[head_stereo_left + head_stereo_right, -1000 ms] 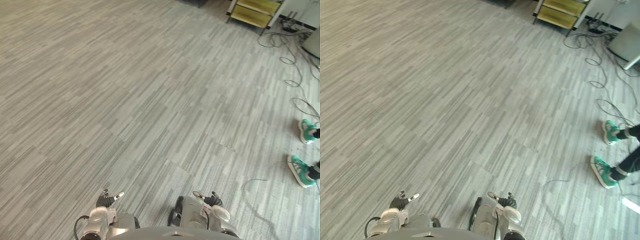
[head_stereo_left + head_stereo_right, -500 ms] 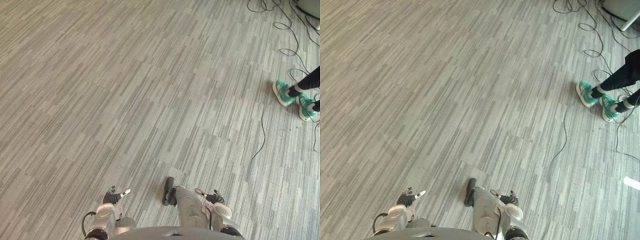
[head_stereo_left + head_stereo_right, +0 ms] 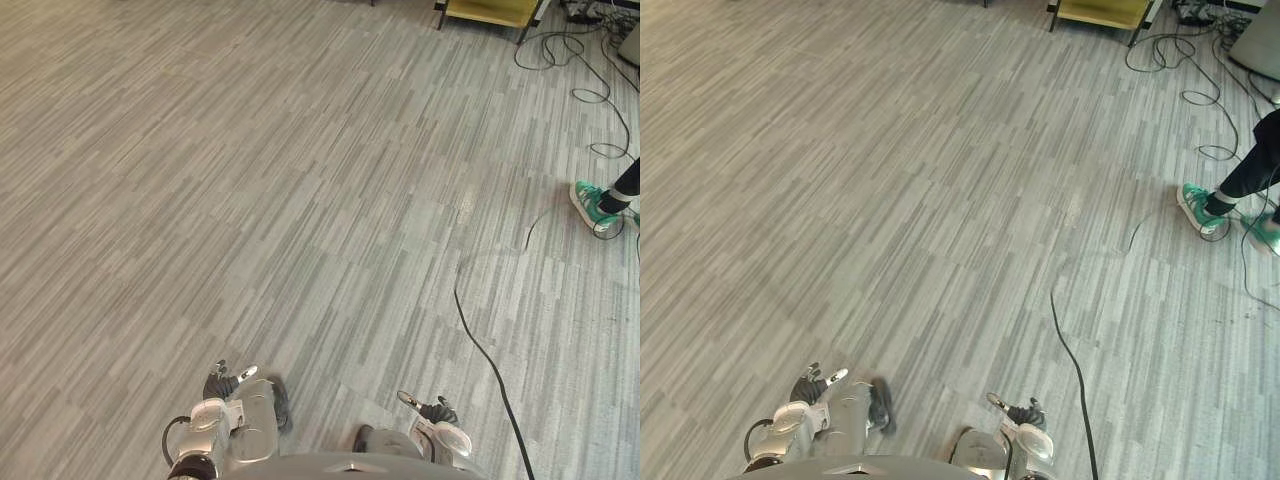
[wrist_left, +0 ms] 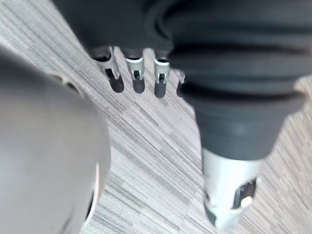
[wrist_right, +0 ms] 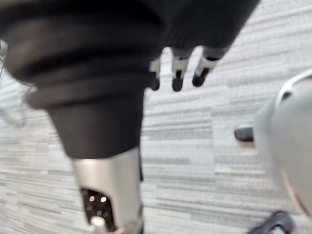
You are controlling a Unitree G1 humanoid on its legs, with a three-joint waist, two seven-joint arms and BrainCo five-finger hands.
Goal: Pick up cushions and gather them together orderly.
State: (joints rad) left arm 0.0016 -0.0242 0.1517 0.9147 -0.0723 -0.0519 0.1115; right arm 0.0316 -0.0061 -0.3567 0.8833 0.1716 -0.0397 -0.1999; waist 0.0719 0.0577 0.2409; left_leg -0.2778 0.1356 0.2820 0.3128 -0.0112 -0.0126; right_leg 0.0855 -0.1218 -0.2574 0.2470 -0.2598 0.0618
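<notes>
Hanging over the grey floor (image 3: 300, 200), left robot hand (image 3: 222, 384) and right robot hand (image 3: 431, 410) have relaxed, straight fingers.

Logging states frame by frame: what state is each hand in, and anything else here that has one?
left hand: open, fingers relaxed, holding nothing, above the floor.
right hand: open, fingers relaxed, holding nothing.
green shoes: a person's, on the floor at the right.
cables: loose, looping over the floor at the far right.
yellow shelf: standing at the far edge.
</notes>
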